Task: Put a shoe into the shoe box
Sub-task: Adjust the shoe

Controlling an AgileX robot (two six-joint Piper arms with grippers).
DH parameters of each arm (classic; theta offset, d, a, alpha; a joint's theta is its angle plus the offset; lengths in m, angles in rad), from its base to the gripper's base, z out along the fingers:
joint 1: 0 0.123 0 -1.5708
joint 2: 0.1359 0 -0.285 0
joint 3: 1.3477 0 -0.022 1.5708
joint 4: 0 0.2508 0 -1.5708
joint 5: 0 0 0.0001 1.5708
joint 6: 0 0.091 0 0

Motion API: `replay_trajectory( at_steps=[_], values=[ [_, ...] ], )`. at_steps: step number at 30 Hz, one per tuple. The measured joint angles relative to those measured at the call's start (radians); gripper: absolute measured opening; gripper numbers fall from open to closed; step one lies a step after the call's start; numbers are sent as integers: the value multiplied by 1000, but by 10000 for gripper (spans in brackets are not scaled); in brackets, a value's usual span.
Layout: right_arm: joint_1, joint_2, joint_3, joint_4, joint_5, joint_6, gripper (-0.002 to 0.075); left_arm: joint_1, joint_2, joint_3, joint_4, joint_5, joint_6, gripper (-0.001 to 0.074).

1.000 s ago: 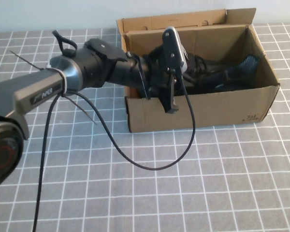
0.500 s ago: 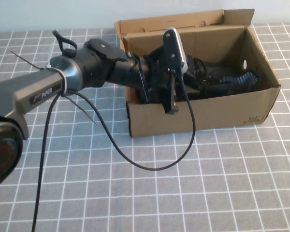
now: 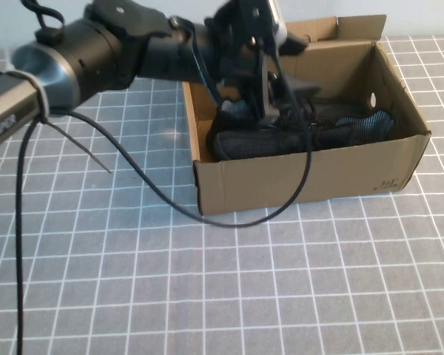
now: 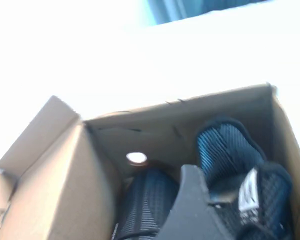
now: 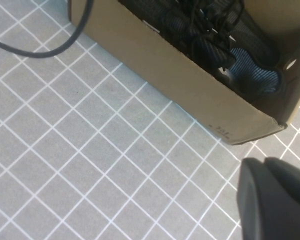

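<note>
**Shoes sitting in the box, left arm above it**

High view: my left gripper (image 3: 263, 74) hangs over the shoe box (image 3: 311, 177), can't tell its fingers. The shoe (image 3: 281, 133) lies inside.

Left wrist: shoe (image 4: 225, 150) and box wall (image 4: 65, 190).

Right wrist: right gripper (image 5: 275, 200) beside the box (image 5: 190, 95), fingers unclear.

two shoes (image 3: 303, 133), one shoe box (image 3: 311, 181), two grippers (image 3: 263, 70).
</note>
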Motion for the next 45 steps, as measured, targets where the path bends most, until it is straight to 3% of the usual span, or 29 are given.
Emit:
replay_trajectory(
  at_steps=[5,9,16,23,30,34,39,45],
  values=[
    [0,0,0,0,0,0,-16,0,-10,0,50,-114,-283,354],
    [0,0,0,2,0,0,-16,0,-1,0,222,-141,-587,287],
    [0,0,0,4,-2,0,-16,0,1,-2,563,-97,-1160,268],
    [0,0,20,8,-58,50,-16,0,2,-79,772,58,-1432,266],
    [0,116,19,-28,-246,345,-8,0,2,-189,904,263,-1535,265],
    [-30,250,-53,-31,-257,428,54,0,2,-224,911,309,-1537,252],
    [-136,406,-146,50,-248,461,123,0,2,-229,940,321,-1537,237],
    [-247,579,-211,331,-151,350,152,0,2,-229,989,329,-1537,234]
  ],
)
